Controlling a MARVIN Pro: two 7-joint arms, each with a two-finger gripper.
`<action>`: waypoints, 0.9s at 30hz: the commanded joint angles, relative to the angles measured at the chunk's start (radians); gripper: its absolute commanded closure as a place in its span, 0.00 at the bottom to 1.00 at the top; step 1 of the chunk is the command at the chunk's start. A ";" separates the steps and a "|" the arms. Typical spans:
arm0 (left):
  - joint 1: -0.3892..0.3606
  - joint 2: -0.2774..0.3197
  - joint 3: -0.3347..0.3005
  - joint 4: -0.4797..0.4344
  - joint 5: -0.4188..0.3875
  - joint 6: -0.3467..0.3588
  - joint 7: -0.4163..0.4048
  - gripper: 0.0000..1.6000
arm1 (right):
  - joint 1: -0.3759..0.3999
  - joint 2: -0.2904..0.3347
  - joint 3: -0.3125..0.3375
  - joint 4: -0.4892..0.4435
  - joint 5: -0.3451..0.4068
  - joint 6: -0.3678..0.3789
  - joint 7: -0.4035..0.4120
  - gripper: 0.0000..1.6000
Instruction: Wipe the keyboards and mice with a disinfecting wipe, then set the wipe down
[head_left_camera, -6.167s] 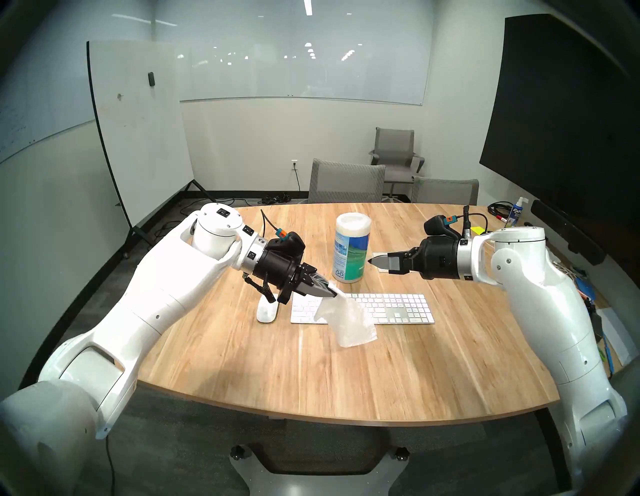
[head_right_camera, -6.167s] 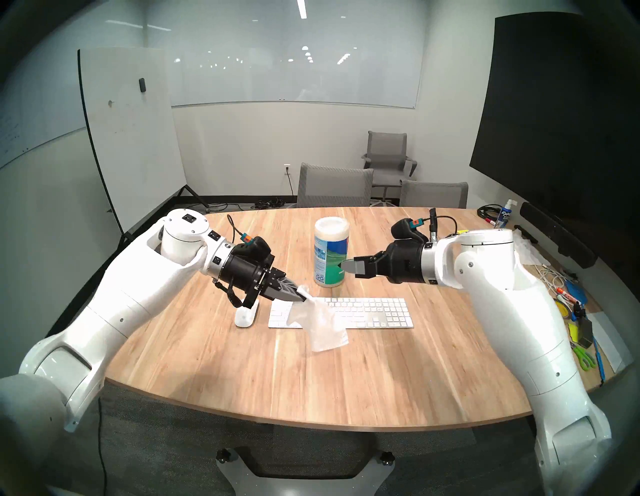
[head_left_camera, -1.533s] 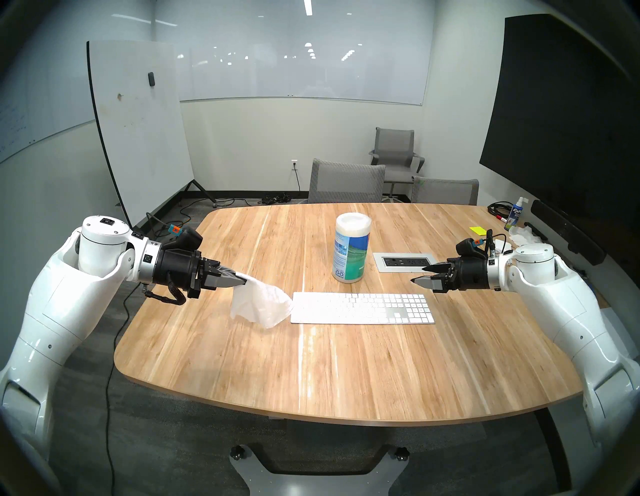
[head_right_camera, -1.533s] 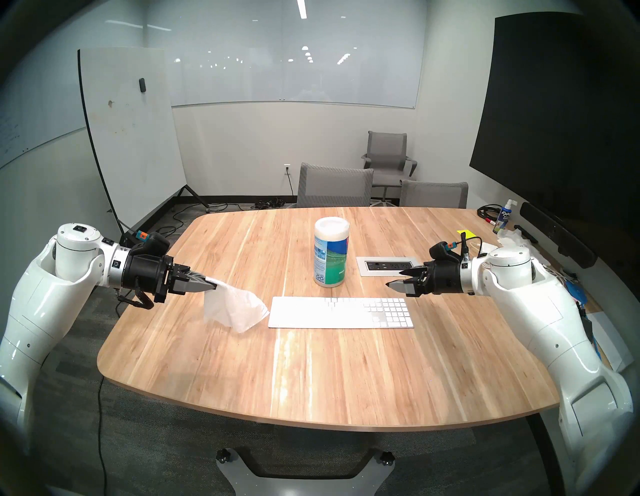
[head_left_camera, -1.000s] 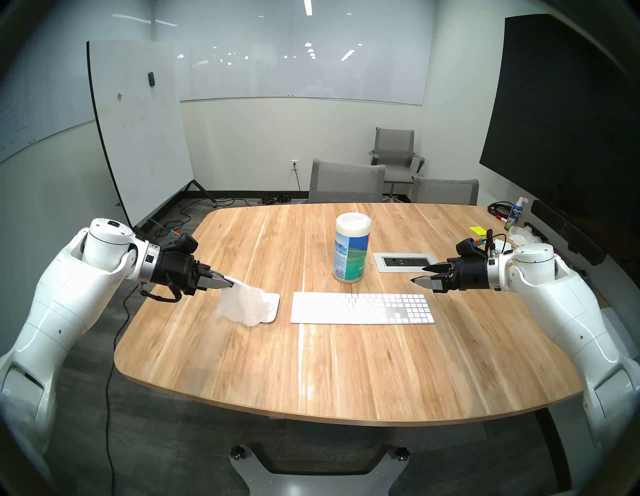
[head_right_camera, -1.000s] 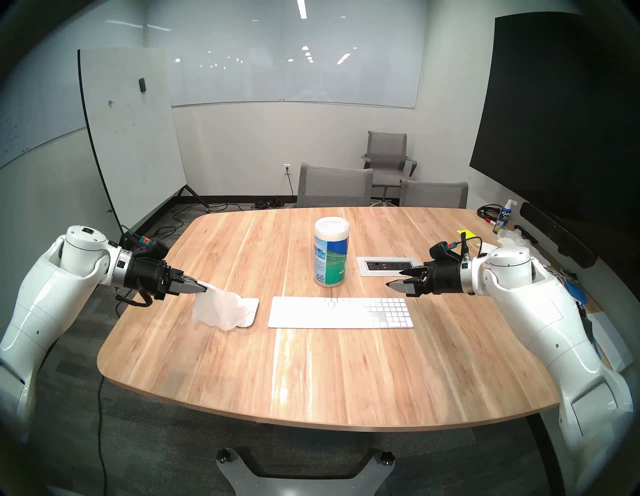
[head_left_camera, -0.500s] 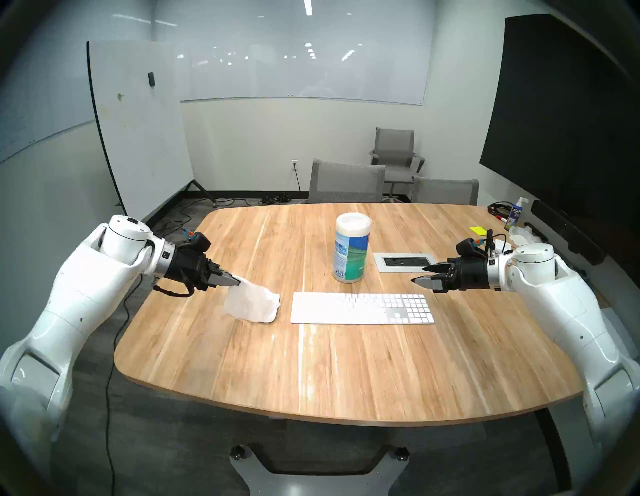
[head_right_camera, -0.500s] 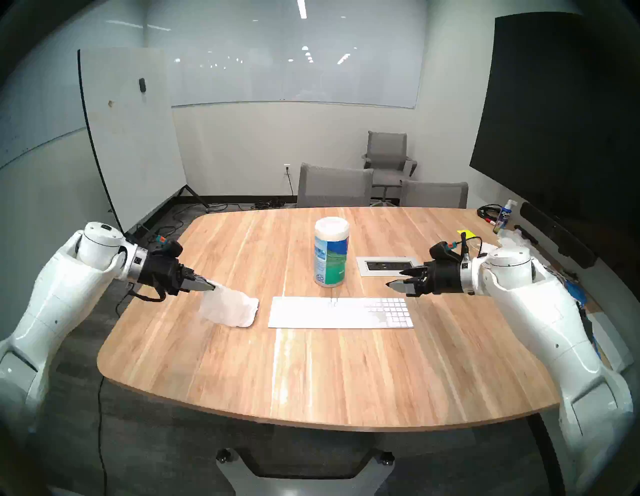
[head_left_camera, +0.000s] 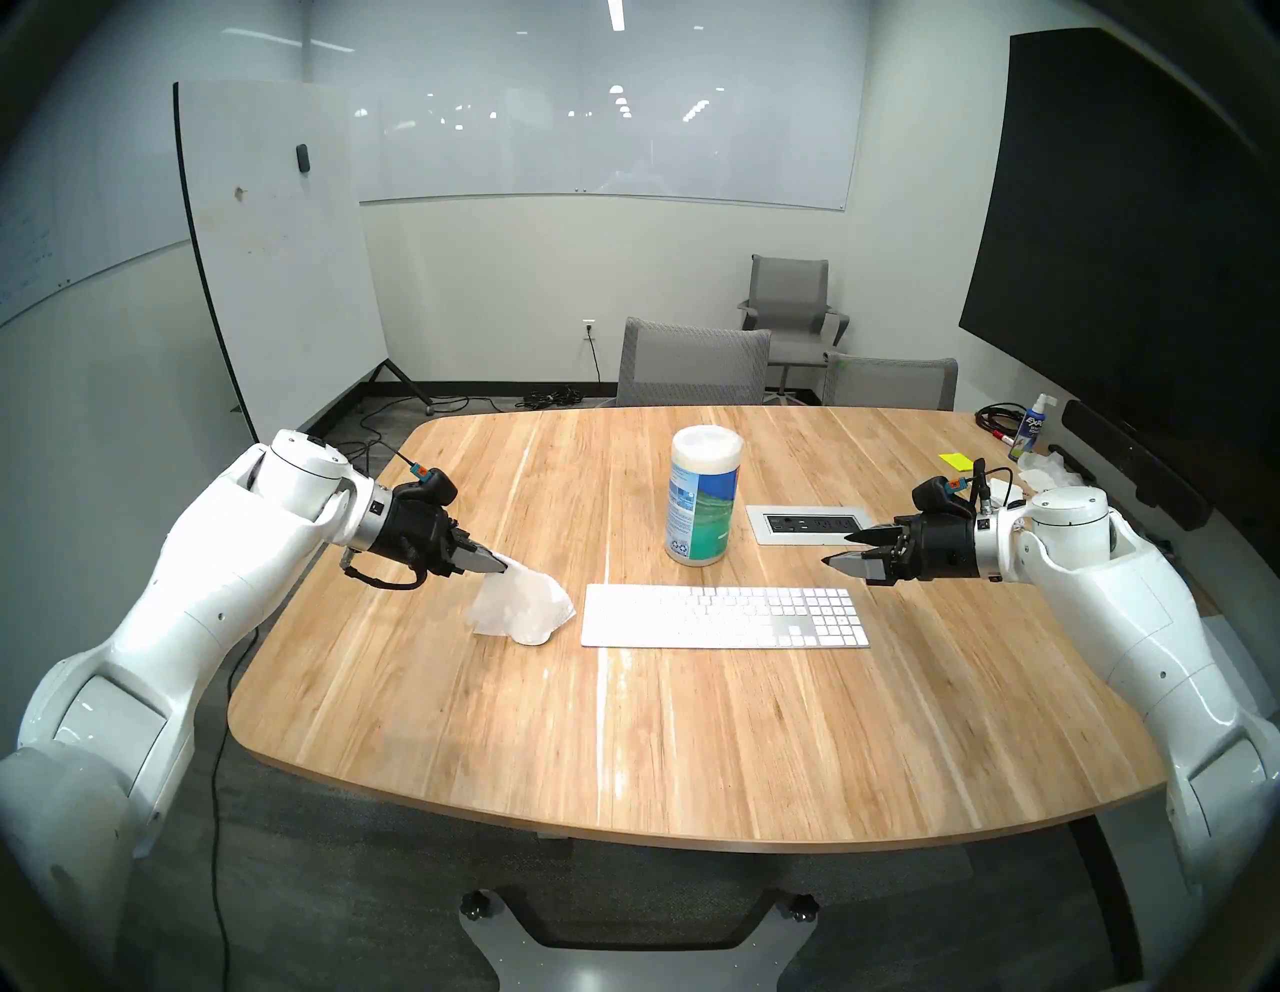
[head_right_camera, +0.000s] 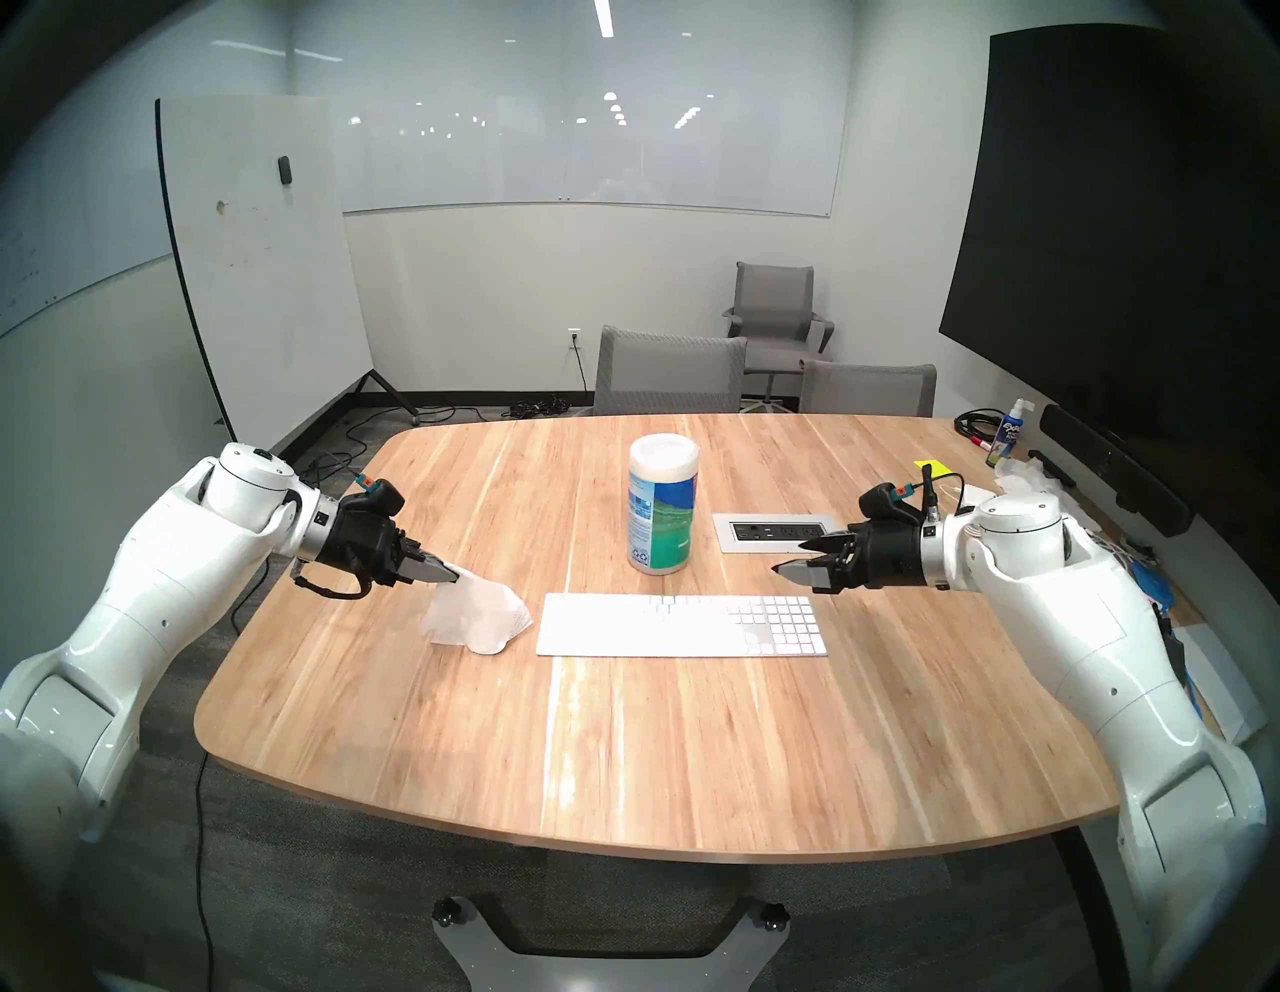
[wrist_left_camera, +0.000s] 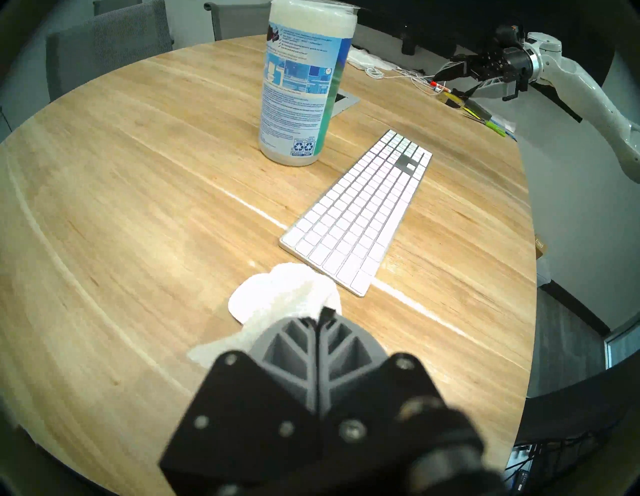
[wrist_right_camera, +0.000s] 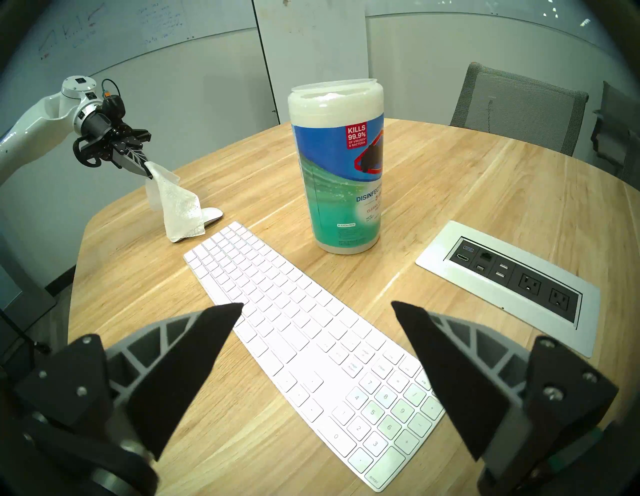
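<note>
The white keyboard (head_left_camera: 724, 616) lies flat in the middle of the wooden table (head_left_camera: 623, 748). My left gripper (head_left_camera: 504, 568) is shut on one corner of the white wipe (head_left_camera: 523, 606). The wipe hangs down and drapes over the white mouse just left of the keyboard. The mouse is almost hidden in the head views. Its far end shows in the right wrist view (wrist_right_camera: 213, 213) beside the wipe (wrist_right_camera: 180, 207). In the left wrist view the shut fingertips (wrist_left_camera: 320, 313) pinch the wipe (wrist_left_camera: 284, 294). My right gripper (head_left_camera: 838, 549) is open and empty, above the table right of the keyboard's number pad.
A white-lidded wipe canister (head_left_camera: 703, 506) stands behind the keyboard. A power outlet panel (head_left_camera: 807, 523) is set in the table to its right. A spray bottle (head_left_camera: 1032, 429), tissue paper (head_left_camera: 1046, 474) and clutter sit at the far right edge. Grey chairs (head_left_camera: 692, 364) stand beyond the table.
My left gripper carried the wipe from the keyboard's left part over to the mouse and dragged it across, lastly shifting right. My right arm drew back from the canister, then stayed still.
</note>
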 joint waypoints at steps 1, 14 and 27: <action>-0.086 -0.065 0.005 0.042 -0.012 -0.012 -0.029 1.00 | 0.019 0.002 0.012 -0.006 0.003 -0.003 -0.003 0.00; -0.155 -0.161 0.056 0.186 0.004 -0.048 -0.021 1.00 | 0.019 0.002 0.012 -0.006 0.002 -0.003 -0.003 0.00; -0.121 -0.144 0.096 0.158 -0.003 -0.044 -0.087 1.00 | 0.019 0.002 0.012 -0.006 0.003 -0.003 -0.003 0.00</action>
